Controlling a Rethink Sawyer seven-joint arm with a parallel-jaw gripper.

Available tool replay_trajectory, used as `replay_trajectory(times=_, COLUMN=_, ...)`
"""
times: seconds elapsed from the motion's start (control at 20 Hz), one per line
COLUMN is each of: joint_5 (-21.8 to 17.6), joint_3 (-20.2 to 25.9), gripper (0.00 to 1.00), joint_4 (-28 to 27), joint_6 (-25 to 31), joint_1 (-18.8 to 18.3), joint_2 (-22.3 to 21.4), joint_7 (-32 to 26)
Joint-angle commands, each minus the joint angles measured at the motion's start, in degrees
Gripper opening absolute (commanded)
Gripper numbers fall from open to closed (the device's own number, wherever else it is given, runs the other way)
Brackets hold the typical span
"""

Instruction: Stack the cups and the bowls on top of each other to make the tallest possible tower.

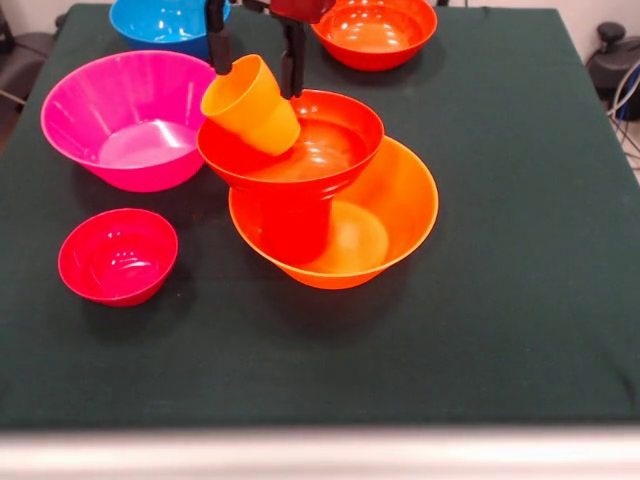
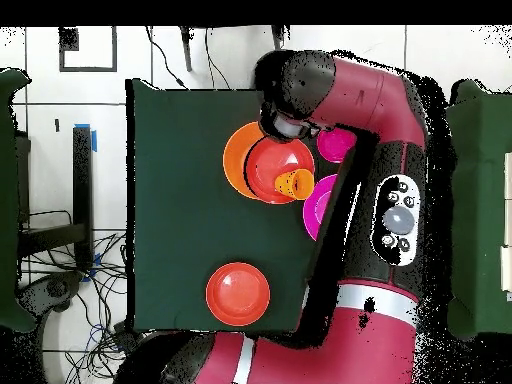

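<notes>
Atop the tower (image 1: 330, 200) – glossy, tilted orange cup (image 1: 250, 103) – between the open fingers of the pincer (image 1: 256, 62)

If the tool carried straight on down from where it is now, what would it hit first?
The tool points down, open around the tilted orange cup. Straight down, the fingers would likely meet the red-orange bowl topping the tower first, though depth is unclear.

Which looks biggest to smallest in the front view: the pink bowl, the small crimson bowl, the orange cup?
1. Pink bowl, clearly widest.
2. Crimson bowl.
3. Orange cup, narrowest. It sits tilted and raised on the tower between the gripper fingers, so its apparent size is less certain.
</notes>
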Motion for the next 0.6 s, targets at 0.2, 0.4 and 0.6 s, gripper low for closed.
replay_trajectory(times=0.2, joint_5=-1.94, joint_3=5.27, gripper=1.00, joint_4=11.18, joint_6=-6.64, joint_1=-2.09, joint_2=1.66, joint_7=-3.75)
replay_trajectory(times=0.4, joint_5=-1.78, joint_3=5.34, gripper=1.00, joint_4=13.07, joint_6=-7.99, joint_1=-2.14, joint_2=1.27, joint_7=-2.78)
replay_trajectory(times=0.6, joint_5=-1.93, joint_3=5.36, gripper=1.00, joint_4=14.56, joint_6=-9.27, joint_1=-2.19, joint_2=0.98, joint_7=-2.63)
